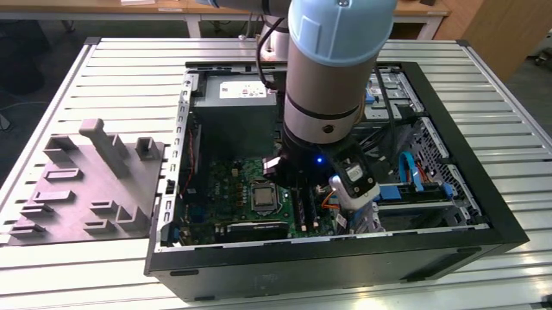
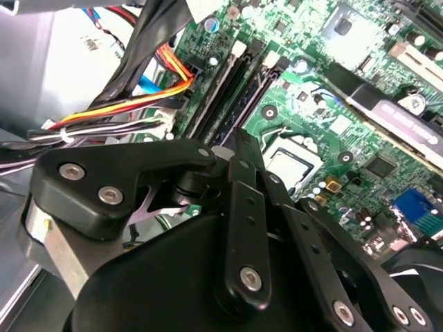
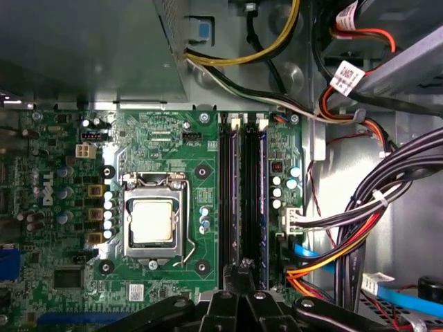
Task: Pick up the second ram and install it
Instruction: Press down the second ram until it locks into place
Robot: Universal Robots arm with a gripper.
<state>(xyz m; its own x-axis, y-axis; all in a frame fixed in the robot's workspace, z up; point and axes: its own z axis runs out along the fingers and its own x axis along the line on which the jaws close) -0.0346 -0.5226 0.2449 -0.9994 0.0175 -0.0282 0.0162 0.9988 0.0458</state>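
In the first wrist view the green motherboard (image 3: 173,138) lies below me, with the long black memory slots (image 3: 232,200) beside the processor socket (image 3: 152,223). A dark blue-green stick, the second ram (image 3: 263,207), stands on edge in one of these slots. It also shows in the second wrist view, second ram (image 2: 243,97). My gripper (image 3: 242,271) is shut, its black fingers (image 2: 239,149) pressed together just over the near end of the slots. I cannot tell whether the tips touch the stick. In the exterior view the arm (image 1: 332,77) reaches down into the open computer case (image 1: 448,252).
Bundles of coloured cables (image 3: 346,235) run close beside the slots. The grey power supply (image 1: 237,97) fills the case's far end and drive bays (image 1: 423,187) stand at the exterior view's right. A grey parts fixture (image 1: 86,187) lies on the slatted table at the exterior view's left.
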